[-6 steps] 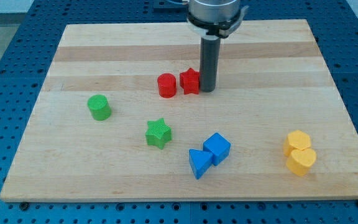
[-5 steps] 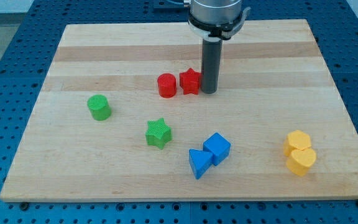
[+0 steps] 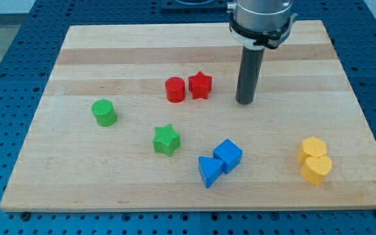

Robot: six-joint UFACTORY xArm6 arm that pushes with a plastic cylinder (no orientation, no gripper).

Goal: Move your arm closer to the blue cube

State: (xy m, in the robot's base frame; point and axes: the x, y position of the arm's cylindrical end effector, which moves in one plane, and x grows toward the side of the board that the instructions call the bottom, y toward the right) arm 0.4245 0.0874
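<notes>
The blue cube lies near the view's bottom centre, touching a blue triangle on its lower left. My tip stands on the board above and slightly right of the blue cube, well apart from it. The tip is to the right of the red star, with a gap between them.
A red cylinder sits left of the red star. A green cylinder is at the view's left and a green star lies left of the blue blocks. Two yellow blocks touch each other at the lower right. The wooden board ends on all sides.
My tip has moved to the view's right and slightly down, away from the red star it stood beside. No block has moved.
</notes>
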